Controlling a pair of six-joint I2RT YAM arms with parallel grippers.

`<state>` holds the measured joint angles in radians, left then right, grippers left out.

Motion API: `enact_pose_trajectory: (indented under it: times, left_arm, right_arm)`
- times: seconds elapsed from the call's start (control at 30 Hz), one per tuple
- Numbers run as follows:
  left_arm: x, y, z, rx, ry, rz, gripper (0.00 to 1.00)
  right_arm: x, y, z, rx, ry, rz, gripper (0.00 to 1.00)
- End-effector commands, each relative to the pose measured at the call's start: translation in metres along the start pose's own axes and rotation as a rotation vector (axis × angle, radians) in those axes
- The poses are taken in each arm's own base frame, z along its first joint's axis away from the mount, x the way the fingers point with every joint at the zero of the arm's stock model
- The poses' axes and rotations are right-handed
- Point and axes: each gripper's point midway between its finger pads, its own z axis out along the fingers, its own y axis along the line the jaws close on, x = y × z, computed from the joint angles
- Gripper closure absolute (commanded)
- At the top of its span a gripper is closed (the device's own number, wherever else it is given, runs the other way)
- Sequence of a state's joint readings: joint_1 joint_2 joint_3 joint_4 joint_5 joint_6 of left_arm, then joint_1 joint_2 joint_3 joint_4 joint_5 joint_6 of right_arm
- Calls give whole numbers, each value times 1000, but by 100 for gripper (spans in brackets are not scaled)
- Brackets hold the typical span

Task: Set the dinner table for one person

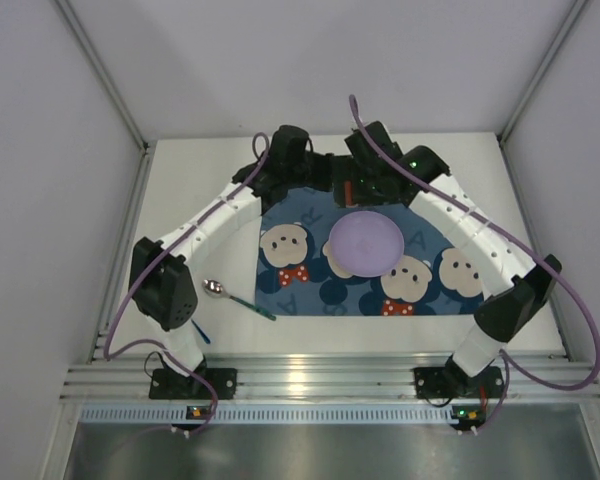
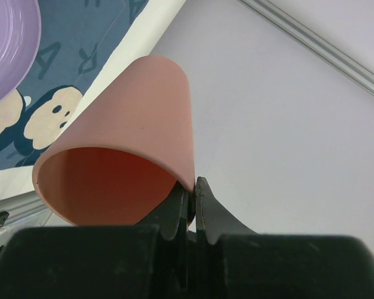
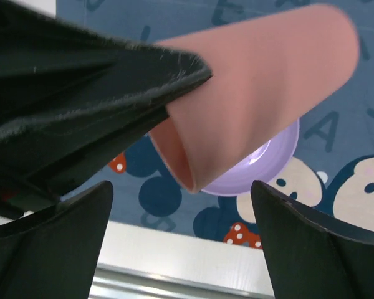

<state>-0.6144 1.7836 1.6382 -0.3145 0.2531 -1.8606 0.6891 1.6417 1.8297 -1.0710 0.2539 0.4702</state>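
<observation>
My left gripper (image 2: 194, 187) is shut on the rim of a pink cup (image 2: 124, 143) and holds it tilted above the far edge of the blue placemat (image 1: 310, 285). My right gripper (image 3: 181, 205) is open and empty just beside the cup (image 3: 262, 81), not touching it. A purple plate (image 1: 365, 243) lies in the middle of the placemat on the white dinner table (image 1: 200, 190). In the top view both grippers, left (image 1: 315, 175) and right (image 1: 358, 183), meet at the far side of the plate, and the cup is mostly hidden there.
A metal spoon with a green handle (image 1: 235, 297) lies on the table left of the placemat. A blue handle (image 1: 200, 332) pokes out beside the left arm's base. White walls enclose the table on three sides.
</observation>
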Motion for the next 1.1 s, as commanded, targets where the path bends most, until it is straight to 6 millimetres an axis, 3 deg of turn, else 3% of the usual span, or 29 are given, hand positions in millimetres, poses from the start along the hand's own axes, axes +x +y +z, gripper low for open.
enact_pose_trajectory:
  times: [0.0,0.1,0.23,0.3,0.4,0.43,0.5,0.73,0.8,0.83,0.93,1.07]
  left_arm:
    - [21,-26,-21,64,72,8,100]
    - [23,-26,-25,63,81,15,100]
    - [27,-24,-26,65,109,10,100]
    - [29,-24,-26,70,128,-4,100]
    - [28,-28,-28,84,125,-3,100]
    - [27,-28,-29,87,121,-2,100]
    - [25,-28,-29,91,123,-11,100]
    - [35,-16,-23,37,204,10,98]
    - [35,-16,-24,18,195,51,86]
    - [37,-17,-26,17,196,64,68]
    - [38,-19,-32,-1,185,98,48]
    - [43,-21,-44,9,189,114,39]
  right_arm:
    - [-36,-16,-9,144,-127,-5,9]
    - [-45,-28,-7,235,-155,-22,17]
    - [-48,-36,-4,311,-164,-42,37]
    - [-43,-39,1,350,-160,-61,55]
    - [-38,-39,6,375,-152,-72,72]
    - [-37,-40,7,387,-151,-74,84]
    - [-36,-39,8,396,-152,-77,98]
    - [-40,-45,6,434,-174,-75,100]
    - [-41,-47,5,441,-180,-70,100]
    - [-40,-49,5,446,-178,-66,100]
    - [-44,-54,3,450,-194,-42,100]
    - [-52,-61,0,437,-218,-9,100]
